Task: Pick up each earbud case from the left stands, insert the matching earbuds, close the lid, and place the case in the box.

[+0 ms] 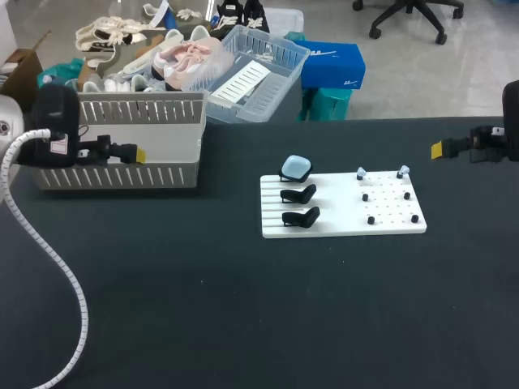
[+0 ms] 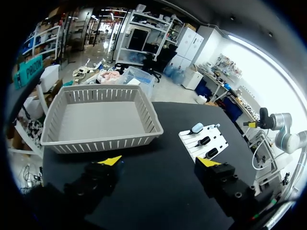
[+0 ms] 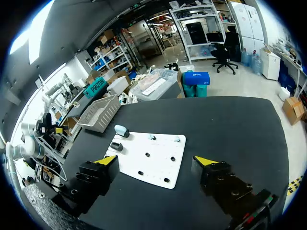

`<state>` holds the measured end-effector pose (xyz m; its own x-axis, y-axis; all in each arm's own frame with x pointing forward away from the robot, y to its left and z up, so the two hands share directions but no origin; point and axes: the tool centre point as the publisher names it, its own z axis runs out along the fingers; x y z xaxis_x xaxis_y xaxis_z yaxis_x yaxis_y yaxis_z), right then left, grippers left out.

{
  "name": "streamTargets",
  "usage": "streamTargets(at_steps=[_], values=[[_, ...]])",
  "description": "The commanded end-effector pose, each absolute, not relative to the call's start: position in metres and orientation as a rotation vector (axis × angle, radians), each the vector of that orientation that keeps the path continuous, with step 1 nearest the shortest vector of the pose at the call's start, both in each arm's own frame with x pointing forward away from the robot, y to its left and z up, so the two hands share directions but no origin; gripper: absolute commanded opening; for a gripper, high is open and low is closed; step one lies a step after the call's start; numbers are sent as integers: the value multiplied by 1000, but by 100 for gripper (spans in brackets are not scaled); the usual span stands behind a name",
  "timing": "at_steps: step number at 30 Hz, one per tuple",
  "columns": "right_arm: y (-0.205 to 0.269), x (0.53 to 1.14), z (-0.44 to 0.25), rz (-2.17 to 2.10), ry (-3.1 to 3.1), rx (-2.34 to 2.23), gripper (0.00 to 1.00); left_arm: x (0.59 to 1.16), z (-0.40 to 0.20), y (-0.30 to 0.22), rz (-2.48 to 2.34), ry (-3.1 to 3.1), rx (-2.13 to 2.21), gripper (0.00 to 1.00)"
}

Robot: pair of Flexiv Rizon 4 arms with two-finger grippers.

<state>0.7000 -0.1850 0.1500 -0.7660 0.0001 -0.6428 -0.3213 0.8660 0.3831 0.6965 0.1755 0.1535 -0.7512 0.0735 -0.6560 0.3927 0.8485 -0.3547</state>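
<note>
Light-blue earbud case (image 1: 296, 168) perches on white board (image 1: 340, 225).

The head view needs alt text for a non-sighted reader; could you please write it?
On a black table, a white board holds one blue earbud case on the rearmost of three stands and two earbuds on pegs. A grey basket sits left; the left hand and right hand flank the scene.

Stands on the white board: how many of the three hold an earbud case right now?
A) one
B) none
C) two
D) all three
A: only the stand farthest from the robot carries the light blue case, while the middle stand and the nearest stand are bare black holders.
</note>
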Motion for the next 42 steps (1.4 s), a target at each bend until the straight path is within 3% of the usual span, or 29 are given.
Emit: streamTargets(at_steps=[1,22,42], values=[[-185,700,150,636,2374,-231,100,701,154,179,-654,2349,379,100],[-185,700,150,636,2374,-231,100,742,177,179,-713,2153,877,100],[-185,700,150,636,2374,-231,100,756,186,138,-780,1808,1370,100]])
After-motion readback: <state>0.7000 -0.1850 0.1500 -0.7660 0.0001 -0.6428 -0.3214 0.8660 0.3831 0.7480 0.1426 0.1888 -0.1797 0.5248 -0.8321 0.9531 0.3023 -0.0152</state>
